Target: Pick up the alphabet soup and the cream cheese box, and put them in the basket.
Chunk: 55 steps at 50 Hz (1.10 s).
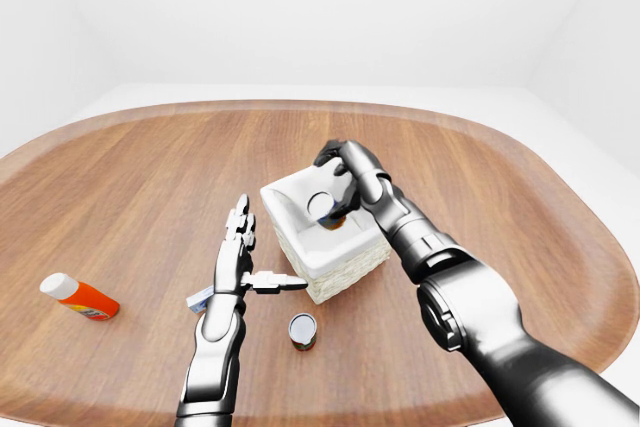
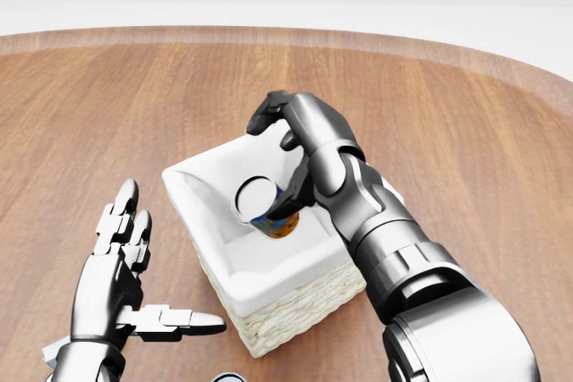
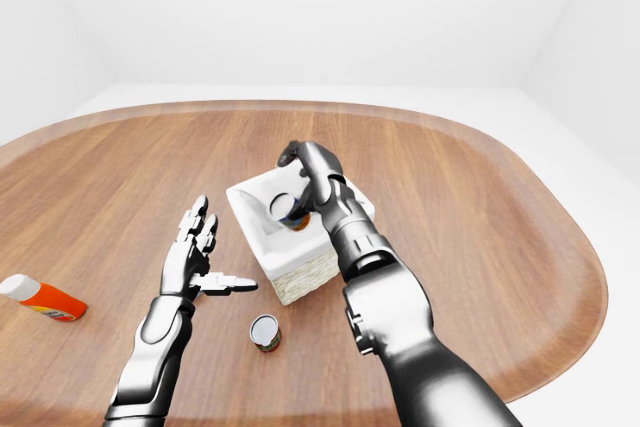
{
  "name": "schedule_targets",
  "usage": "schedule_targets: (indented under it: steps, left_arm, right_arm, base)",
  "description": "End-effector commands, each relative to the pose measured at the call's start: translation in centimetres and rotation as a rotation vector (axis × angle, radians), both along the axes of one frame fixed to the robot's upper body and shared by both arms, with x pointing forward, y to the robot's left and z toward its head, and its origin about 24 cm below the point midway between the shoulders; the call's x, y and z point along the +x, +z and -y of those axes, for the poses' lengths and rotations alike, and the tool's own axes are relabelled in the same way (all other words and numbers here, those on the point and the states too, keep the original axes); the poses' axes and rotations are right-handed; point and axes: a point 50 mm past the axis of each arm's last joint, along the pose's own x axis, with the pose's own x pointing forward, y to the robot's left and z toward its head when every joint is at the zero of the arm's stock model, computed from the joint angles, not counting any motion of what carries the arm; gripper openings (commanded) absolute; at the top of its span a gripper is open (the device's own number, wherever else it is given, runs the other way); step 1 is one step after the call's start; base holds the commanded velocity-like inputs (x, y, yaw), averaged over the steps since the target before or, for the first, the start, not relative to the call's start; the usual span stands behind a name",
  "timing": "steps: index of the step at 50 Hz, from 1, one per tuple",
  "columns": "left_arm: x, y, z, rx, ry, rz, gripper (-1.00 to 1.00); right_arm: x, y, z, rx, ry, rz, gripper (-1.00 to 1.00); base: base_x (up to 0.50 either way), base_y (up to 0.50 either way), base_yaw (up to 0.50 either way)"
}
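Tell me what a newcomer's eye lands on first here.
The right hand reaching over the white basket at the head view's centre, with the alphabet soup can tilted inside it. Next, the left hand spread open beside the basket, and an orange bottle lying far left on the wooden table.
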Motion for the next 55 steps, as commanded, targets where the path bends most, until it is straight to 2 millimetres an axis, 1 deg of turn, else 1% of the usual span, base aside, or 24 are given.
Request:
schedule_targets:
  steps: [1,12,24,29,35,37,40,41,44,45,48,49,51,53,55]
  left_arm:
    - [-0.1,0.1,0.0,0.000,0.000,0.001,1.00]
    - [-0.1,0.1,0.0,0.002,-0.001,0.001,1.00]
    - [-0.1,0.0,0.0,0.003,0.001,0.001,1.00]
    - [-0.1,0.1,-0.1,0.004,0.002,0.002,1.00]
    - [-0.2,0.1,-0.3,0.010,0.011,0.004,1.00]
    - [-0.3,0.1,-0.5,0.014,0.018,0.004,1.00]
    - [-0.5,0.0,-0.8,0.017,0.032,0.001,1.00]
    - [-0.5,-0.1,-1.0,0.022,0.043,-0.001,1.00]
    - [-0.6,-0.3,-1.4,0.041,0.062,-0.006,1.00]
    - [-0.7,-0.3,-1.8,0.055,0.081,-0.010,1.00]
    - [-0.8,-0.3,-2.3,0.083,0.111,-0.011,1.00]
    - [-0.9,-0.4,-2.8,0.102,0.137,-0.020,1.00]
    - [-1.1,-0.5,-3.0,0.135,0.159,-0.029,1.00]
    - [-1.4,-0.6,-3.3,0.161,0.181,-0.043,1.00]
    - [-1.5,-0.7,-3.5,0.198,0.204,-0.054,1.00]
  right_arm:
    - [-0.1,-0.4,0.3,0.027,-0.021,-0.015,1.00]
    - [0.2,0.1,0.9,0.063,-0.040,-0.003,1.00]
    - [0.1,-0.3,1.7,0.087,-0.069,-0.002,1.00]
    - [-0.1,-1.1,2.4,0.111,-0.095,-0.011,1.00]
    - [-0.7,-1.0,2.7,0.160,-0.091,0.049,1.00]
    - [-1.4,-0.7,2.7,0.193,-0.058,0.099,1.00]
    - [-2.8,0.4,2.6,0.241,0.002,0.179,1.00]
    - [-3.6,0.9,2.9,0.260,0.015,0.211,1.00]
    - [-4.9,1.4,3.4,0.276,0.007,0.225,1.00]
    - [-5.7,1.7,3.8,0.291,0.005,0.236,1.00]
    - [-7.1,2.0,4.1,0.304,0.000,0.243,1.00]
    - [-8.2,2.3,4.1,0.310,0.017,0.266,1.00]
    - [-9.2,2.8,4.1,0.313,0.037,0.296,1.00]
    - [-10.2,3.1,4.2,0.320,0.051,0.314,1.00]
    - [-10.6,3.2,4.4,0.327,0.054,0.322,1.00]
  base:
    - [0.00,0.00,0.00]
    - [0.00,0.00,0.00]
    - [0.00,0.00,0.00]
    - [0.00,0.00,0.00]
    - [0.00,0.00,0.00]
    - [0.00,0.00,0.00]
    - [0.00,0.00,0.00]
    - [0.00,0.00,0.00]
    - [0.00,0.00,0.00]
    - [0.00,0.00,0.00]
    - [0.00,0.00,0.00]
    - [0.00,0.00,0.00]
    - [0.00,0.00,0.00]
    - [0.00,0.00,0.00]
    - [0.00,0.00,0.00]
